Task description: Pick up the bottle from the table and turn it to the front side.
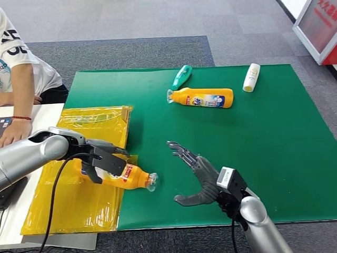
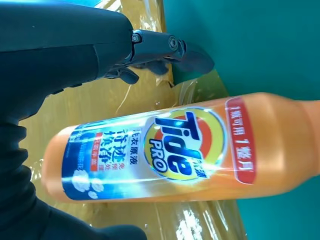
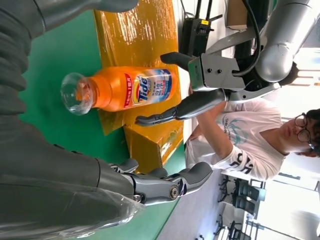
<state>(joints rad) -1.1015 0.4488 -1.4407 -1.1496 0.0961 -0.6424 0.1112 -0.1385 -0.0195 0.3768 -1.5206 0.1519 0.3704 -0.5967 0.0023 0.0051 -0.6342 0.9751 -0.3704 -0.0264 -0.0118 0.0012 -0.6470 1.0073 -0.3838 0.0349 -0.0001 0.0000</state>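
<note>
Both hands open, left hand over bottle

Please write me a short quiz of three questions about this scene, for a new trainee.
1. True or false: the robot's right hand holds a bottle.
2. Which thing lies nearest the left hand? A: the slim green bottle. B: the orange Tide bottle with a clear cap. C: the small white bottle.
3. Fill in: that bottle's clear cap lies over the ____ table mat.

Key: 1 false, its fingers are spread and hold nothing; 2 B; 3 green.
</note>
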